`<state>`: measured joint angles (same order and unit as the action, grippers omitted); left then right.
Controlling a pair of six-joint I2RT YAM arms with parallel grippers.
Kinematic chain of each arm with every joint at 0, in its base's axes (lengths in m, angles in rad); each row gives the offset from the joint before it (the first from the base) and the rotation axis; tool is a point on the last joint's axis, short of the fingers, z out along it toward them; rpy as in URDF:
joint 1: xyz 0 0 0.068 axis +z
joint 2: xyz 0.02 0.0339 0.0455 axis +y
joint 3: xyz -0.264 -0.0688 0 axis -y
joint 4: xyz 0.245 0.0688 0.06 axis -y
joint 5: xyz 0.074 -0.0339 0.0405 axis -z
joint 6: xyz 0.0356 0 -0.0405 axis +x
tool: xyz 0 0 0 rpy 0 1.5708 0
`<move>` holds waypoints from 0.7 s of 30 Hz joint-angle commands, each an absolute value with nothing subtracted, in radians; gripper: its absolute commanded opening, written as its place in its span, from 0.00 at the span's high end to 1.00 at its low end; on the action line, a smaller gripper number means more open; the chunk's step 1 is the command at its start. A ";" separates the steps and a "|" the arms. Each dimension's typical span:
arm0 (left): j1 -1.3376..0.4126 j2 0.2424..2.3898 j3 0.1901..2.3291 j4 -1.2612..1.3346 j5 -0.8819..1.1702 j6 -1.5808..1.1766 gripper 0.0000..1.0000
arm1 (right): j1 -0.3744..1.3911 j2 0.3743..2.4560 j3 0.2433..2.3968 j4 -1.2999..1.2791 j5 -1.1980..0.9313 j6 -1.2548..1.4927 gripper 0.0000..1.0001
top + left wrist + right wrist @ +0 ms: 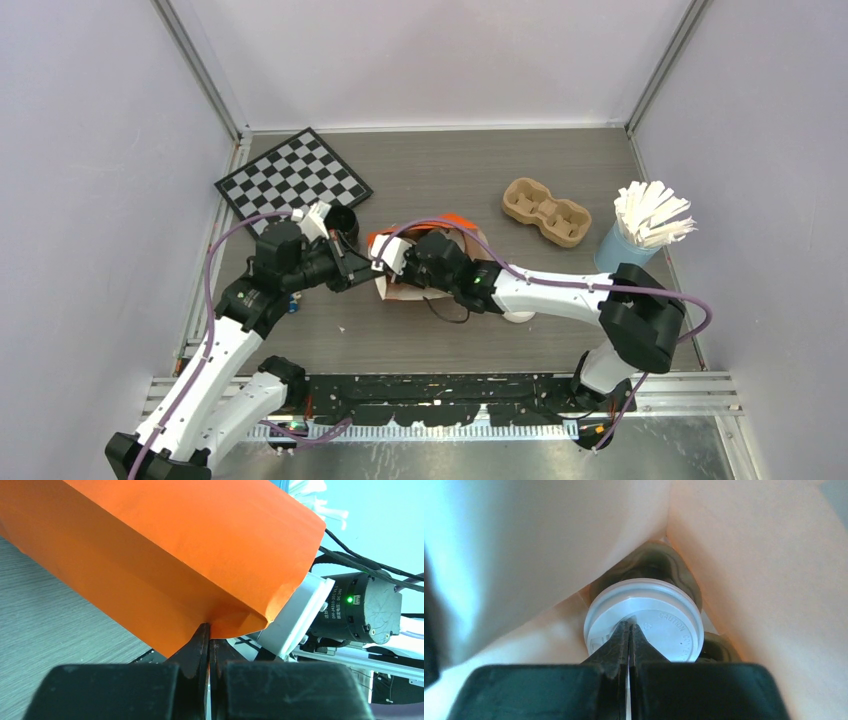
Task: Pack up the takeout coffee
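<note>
Takeout coffee (669, 625) in orange bag (165, 555): light, lid thin/slick, pop-off risk; rim grip judged best. R claw (629, 629) pinched shut on lid; L claw (209, 630) clamped on bag edge.

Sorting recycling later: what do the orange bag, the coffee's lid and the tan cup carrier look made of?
The orange bag: matte paper, judging by its sharp folds and crumpled corner. The takeout coffee lid: white, glossy moulded plastic, with embossed lettering. The cup carrier: probably tan moulded pulp, dull, with pressed wells.
</note>
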<state>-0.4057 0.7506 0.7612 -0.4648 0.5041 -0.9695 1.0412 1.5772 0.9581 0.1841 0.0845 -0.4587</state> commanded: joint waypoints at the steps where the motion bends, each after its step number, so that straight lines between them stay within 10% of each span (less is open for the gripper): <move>1: -0.416 0.750 0.792 -0.462 0.558 -0.969 1.00 | 1.037 1.504 0.977 0.151 0.101 -0.426 0.97; 21: -0.416 0.755 0.807 -0.475 0.550 -0.965 1.00 | 1.036 1.347 0.976 -0.051 0.058 -0.401 0.86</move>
<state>-0.4110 0.7551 0.7666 -0.4843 0.5243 -0.9672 1.0386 1.4220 0.9573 0.0010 0.0769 -0.4271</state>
